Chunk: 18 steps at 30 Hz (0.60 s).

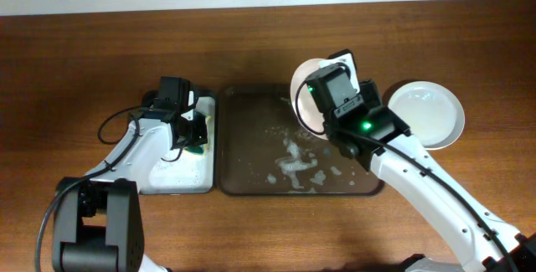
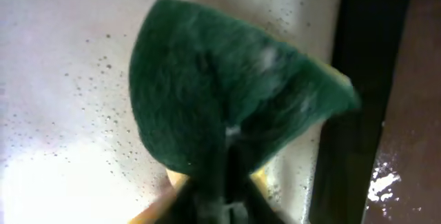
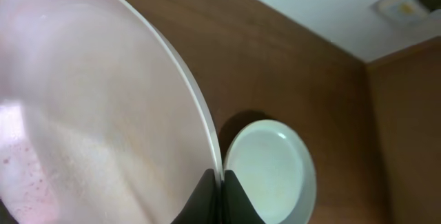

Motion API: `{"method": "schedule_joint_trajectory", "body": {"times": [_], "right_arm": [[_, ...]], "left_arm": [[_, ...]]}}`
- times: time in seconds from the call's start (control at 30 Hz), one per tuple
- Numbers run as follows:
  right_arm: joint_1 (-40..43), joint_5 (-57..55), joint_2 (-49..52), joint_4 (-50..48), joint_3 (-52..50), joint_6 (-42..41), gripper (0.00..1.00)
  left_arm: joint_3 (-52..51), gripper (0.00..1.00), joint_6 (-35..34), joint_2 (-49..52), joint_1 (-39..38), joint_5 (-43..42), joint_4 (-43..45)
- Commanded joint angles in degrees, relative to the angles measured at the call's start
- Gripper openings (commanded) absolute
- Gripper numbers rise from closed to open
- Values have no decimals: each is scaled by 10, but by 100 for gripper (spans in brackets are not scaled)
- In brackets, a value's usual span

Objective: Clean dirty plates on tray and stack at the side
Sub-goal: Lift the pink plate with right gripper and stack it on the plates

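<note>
Overhead, the right gripper (image 3: 217, 182) is clamped on the pink plate's (image 3: 89, 107) rim while the left gripper (image 2: 224, 189) pinches the sponge (image 2: 220, 93), so the plate should be levelled and lowered centred onto the pale plate (image 1: 427, 115) to the right.

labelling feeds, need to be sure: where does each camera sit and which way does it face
overhead: above table, facing straight down at dark tray; left gripper, right gripper show.
left wrist: behind left gripper, looking down at green sponge in its fingers.
right wrist: behind right gripper, looking along pink plate clamped in its fingers.
shared: overhead and right wrist both see pale green plate.
</note>
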<state>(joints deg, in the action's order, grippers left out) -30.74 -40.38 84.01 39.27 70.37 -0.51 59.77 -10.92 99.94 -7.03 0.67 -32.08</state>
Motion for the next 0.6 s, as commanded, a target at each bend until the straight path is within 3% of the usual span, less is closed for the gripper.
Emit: {"method": "schedule_joint_trajectory", "body": {"times": [0.0, 0.07, 0.3, 0.57], "right_arm": [[-8, -45, -9, -5, 12, 18, 4], [-8, -47, -9, -5, 12, 19, 4], [-8, -84, -9, -22, 12, 63, 4], [-8, -84, -9, -39, 12, 63, 4]], "left_arm": [[-5, 61, 3, 5, 3, 13, 1], [-5, 66, 3, 5, 3, 12, 0], [3, 69, -12, -16, 3, -4, -1], [4, 73, -23, -118, 3, -4, -8]]}}
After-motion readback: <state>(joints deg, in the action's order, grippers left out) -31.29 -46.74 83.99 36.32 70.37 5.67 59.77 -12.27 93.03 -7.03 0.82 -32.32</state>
